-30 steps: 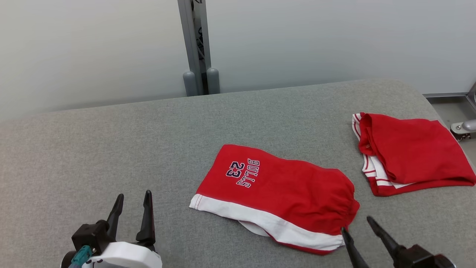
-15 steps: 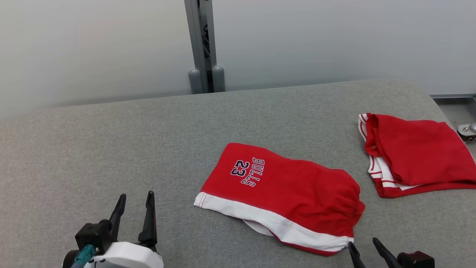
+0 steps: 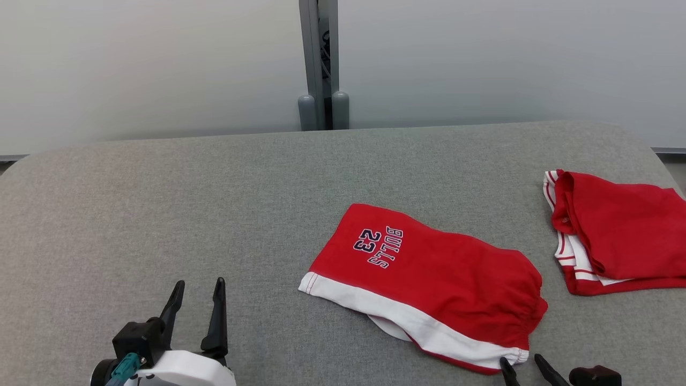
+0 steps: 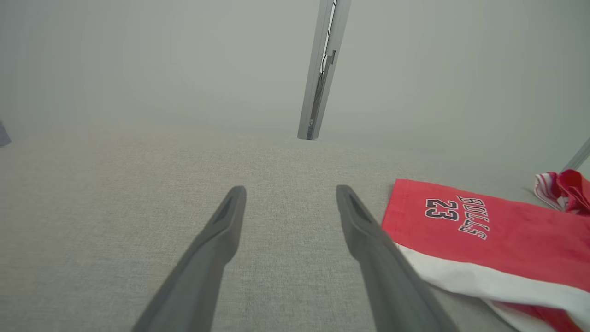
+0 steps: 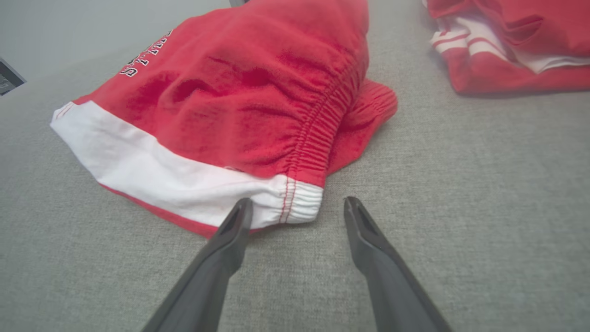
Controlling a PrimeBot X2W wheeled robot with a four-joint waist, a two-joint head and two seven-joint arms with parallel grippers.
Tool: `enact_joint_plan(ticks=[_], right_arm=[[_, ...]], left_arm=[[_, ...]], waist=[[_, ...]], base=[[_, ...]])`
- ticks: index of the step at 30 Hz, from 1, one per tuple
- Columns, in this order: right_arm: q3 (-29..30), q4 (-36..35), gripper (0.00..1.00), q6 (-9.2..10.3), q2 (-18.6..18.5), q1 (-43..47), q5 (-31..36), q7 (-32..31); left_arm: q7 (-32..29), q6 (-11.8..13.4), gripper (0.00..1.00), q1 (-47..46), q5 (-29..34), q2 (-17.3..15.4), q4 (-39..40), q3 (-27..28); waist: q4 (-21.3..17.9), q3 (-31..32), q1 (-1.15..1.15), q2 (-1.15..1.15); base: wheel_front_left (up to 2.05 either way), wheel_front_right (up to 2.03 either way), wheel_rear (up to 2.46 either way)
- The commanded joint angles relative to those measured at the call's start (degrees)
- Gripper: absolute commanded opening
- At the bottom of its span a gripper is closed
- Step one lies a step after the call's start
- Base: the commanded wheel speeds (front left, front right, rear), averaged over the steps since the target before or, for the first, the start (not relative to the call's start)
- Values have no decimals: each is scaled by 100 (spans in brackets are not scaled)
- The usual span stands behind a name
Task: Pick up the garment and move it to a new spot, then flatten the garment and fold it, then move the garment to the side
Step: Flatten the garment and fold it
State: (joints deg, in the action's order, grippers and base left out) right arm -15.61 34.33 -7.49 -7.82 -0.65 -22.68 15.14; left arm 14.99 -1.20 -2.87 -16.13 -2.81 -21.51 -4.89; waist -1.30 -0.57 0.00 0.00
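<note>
A pair of folded red jersey shorts with a white side band and a dark "BULLS 23" print lies flat on the grey fabric-covered desk. In the head view they sit right of the middle and toward the near edge. The printed leg end points to the robot's left and the gathered elastic waistband to its right. A second folded red-and-white garment rests farther right and farther back, with a strip of bare desk between the two. Behind the desk a grey metal post stands against a pale wall.

The left gripper hovers at the lower left over bare desk. Its jaws are spread with nothing between them, and it is well apart from the shorts' leg hem.

The right gripper is at the bottom edge of the head view, just beside the white corner of the waistband. Its jaws are also spread and hold nothing. In the right wrist view one jaw tip reaches the edge of the white band. Whether it touches the cloth cannot be told.
</note>
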Motion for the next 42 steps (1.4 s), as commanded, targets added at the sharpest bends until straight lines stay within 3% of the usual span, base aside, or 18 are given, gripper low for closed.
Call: enact_joint_plan(ticks=[1, 4, 5, 6, 8, 19, 28, 42], right_arm=[[-11, 14, 100, -1, -38, -35, -17, -2], [-69, 85, 100, -1, -35, -92, -72, -2], [-83, 94, 87, -1, -32, -114, -106, -2], [-96, 96, 42, -1, -34, -136, -124, -2], [-133, 91, 0, -1, -43, -171, -150, -2], [-198, -185, 0, -1, -140, -197, 51, -2], [-368, -399, 0, -1, -203, -353, 128, -2], [-532, -433, 0, -1, -188, -598, 246, -2]], left_arm=[[21, -22, 100, -70, 27, -20, -10, 18], [22, -28, 100, -65, 43, -20, -2, 22], [21, -26, 100, -79, 48, -20, -2, 23], [21, -23, 100, -97, 49, -20, 0, 19], [22, -21, 100, -134, 55, -20, 3, 14], [21, -96, 100, -153, 0, -18, -241, -100], [22, -436, 100, -784, 170, -29, -1531, -761], [-301, -594, 100, -2080, -26, -23, -3328, -1326]], waist=[[5, 4, 0, 0], [16, -1, 0, 0], [17, -8, 0, 0], [16, -15, 0, 0], [10, -32, 0, 0], [-156, -27, 0, 0], [-446, -117, 0, 0], [-743, -374, 0, 0]], base=[[0, 0, 0], [0, 0, 0], [0, 0, 0], [0, 0, 0], [0, 0, 0], [0, 0, 0], [0, 0, 0], [0, 0, 0]])
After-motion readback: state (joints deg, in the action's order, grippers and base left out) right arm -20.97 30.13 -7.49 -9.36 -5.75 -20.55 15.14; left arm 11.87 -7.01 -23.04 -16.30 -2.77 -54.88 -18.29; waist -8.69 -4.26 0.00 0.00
